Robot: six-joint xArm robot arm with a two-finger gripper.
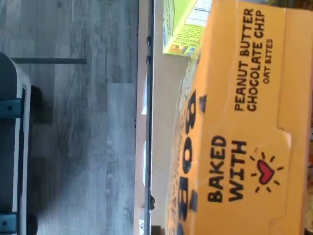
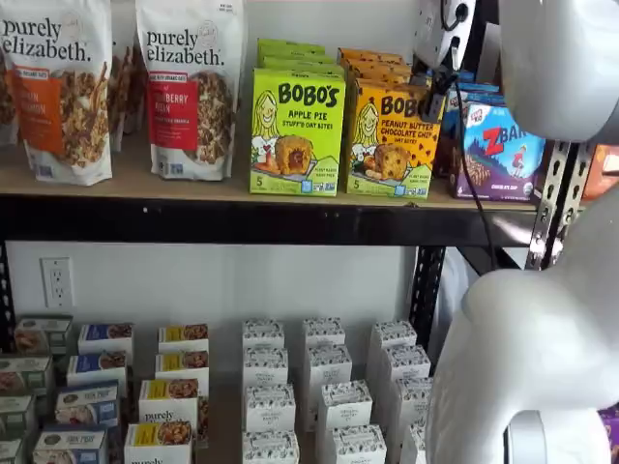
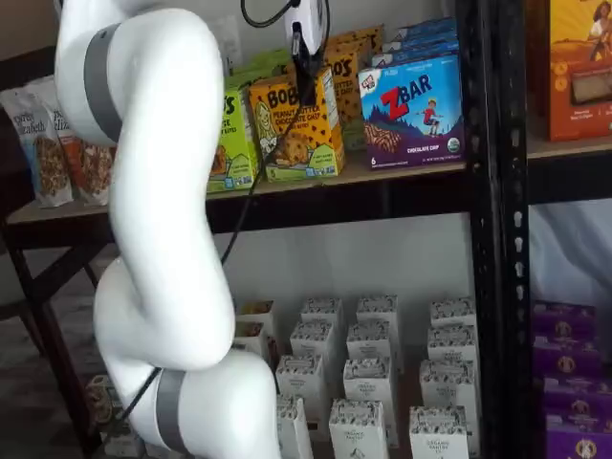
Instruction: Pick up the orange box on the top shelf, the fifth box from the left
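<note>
Your gripper (image 3: 308,72) sits at the orange box (image 3: 298,129), upper middle of the frame; I cannot tell its finger state. If the fingers catch only the carton's top edge, it may tip against the ZBar carton (image 3: 413,110) on the top shelf (image 3: 382,196).

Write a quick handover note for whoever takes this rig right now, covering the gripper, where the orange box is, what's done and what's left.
Gripper: its black fingers hang over the upright orange-yellow Bobo's Peanut Butter Chocolate Chip carton; open or shut cannot be told from these views.
Box: standing at the front of the tan wooden top shelf, between the lime-green Apple Pie carton and the blue-purple ZBar carton.
Done: arm brought down to the box's top.
Left: confirm the grip, lift the box clear of the shelf.
</note>
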